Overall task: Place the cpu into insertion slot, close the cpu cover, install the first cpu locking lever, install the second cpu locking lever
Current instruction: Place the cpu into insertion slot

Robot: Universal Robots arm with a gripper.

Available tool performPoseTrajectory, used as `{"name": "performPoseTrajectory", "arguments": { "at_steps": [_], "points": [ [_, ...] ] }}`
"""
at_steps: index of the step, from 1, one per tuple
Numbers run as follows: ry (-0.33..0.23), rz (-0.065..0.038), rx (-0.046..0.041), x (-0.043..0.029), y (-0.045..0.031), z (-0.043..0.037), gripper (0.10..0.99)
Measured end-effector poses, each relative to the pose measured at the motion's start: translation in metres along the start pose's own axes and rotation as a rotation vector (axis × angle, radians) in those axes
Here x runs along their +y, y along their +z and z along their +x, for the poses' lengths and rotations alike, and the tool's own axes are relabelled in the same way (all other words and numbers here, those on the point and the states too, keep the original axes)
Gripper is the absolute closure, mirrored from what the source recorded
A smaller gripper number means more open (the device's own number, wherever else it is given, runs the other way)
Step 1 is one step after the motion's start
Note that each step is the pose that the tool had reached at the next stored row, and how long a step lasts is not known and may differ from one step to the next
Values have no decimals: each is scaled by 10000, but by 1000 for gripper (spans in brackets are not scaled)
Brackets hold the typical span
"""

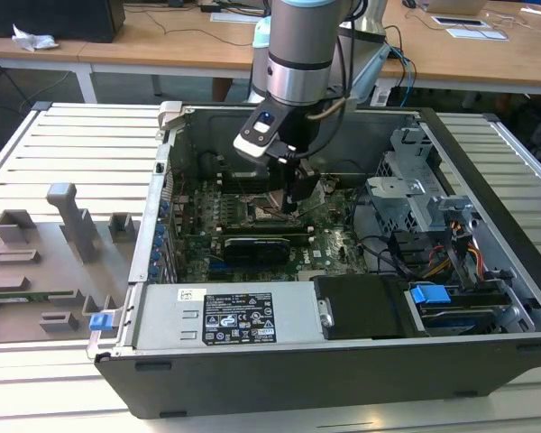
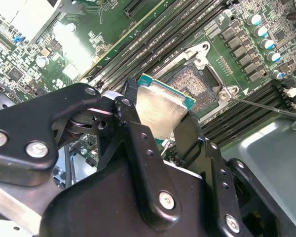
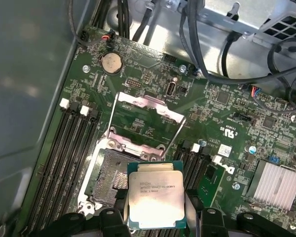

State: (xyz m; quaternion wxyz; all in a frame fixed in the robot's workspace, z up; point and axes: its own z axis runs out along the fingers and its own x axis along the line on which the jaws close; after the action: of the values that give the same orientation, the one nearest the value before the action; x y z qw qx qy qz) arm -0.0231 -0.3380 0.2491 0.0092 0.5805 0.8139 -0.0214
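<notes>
Zero of four steps done, judging by layout. Gripping cpu (image 3: 155,200) by opposite edges with tool (image 3: 155,219), clamped shut on it, above board (image 3: 138,81), just beside insertion slot (image 3: 108,175), not seated. Noting cpu cover (image 3: 147,102) hinged up, slot bare. Left: seating, cover closing, two lockings. Metal lid facing away from board; slightly oblong, so has a long axis; edges roughly parallel to slot rim.

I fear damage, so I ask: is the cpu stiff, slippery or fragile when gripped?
Probably stiff: the cpu, a flat metal-topped plate, shows no bending in the gripper. Likely slippery, being pinched only at its thin smooth edges. Its green edge looks delicate, so pushing it askew against the insertion slot might harm it.
</notes>
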Motion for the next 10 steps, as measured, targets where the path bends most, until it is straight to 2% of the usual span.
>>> {"name": "performPoseTrajectory", "arguments": {
  "at_steps": [10],
  "points": [
    [653,35,-12,0,2,0,545]
  ]
}}
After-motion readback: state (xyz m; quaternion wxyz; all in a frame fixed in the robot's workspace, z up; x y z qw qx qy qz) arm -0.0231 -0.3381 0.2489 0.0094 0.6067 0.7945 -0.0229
